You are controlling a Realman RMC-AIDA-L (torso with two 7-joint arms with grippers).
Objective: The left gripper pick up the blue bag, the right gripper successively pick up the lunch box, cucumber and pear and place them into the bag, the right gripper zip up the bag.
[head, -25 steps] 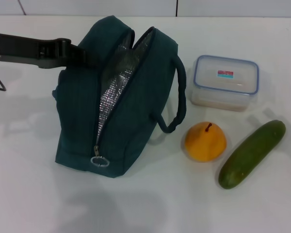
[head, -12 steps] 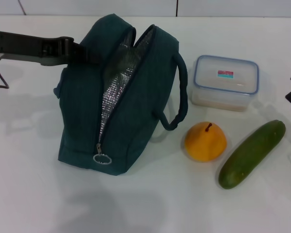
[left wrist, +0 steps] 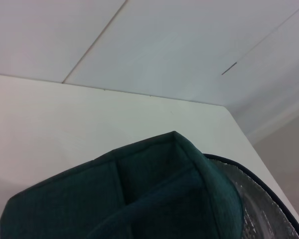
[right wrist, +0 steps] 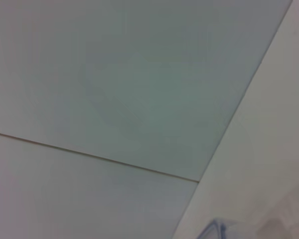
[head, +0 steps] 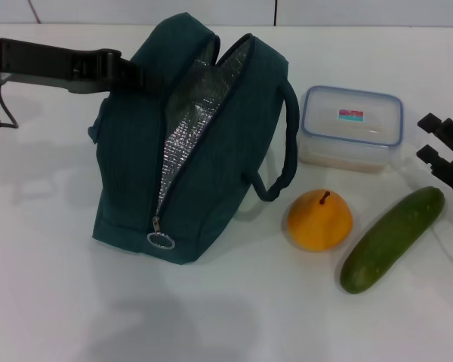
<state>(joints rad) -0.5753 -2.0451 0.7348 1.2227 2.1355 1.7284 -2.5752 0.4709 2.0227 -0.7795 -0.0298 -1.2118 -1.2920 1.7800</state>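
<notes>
Right pincer (head: 430, 143) has entered; cucumber (head: 392, 239) lies diagonally beside it.

A white table (head: 53, 302) carries the blue bag (head: 136, 173) standing unzipped at left, the lunch box (head: 351, 128) at right, with the pear (head: 319, 220) and the cucumber (head: 392, 238) nearer, side by side.
</notes>
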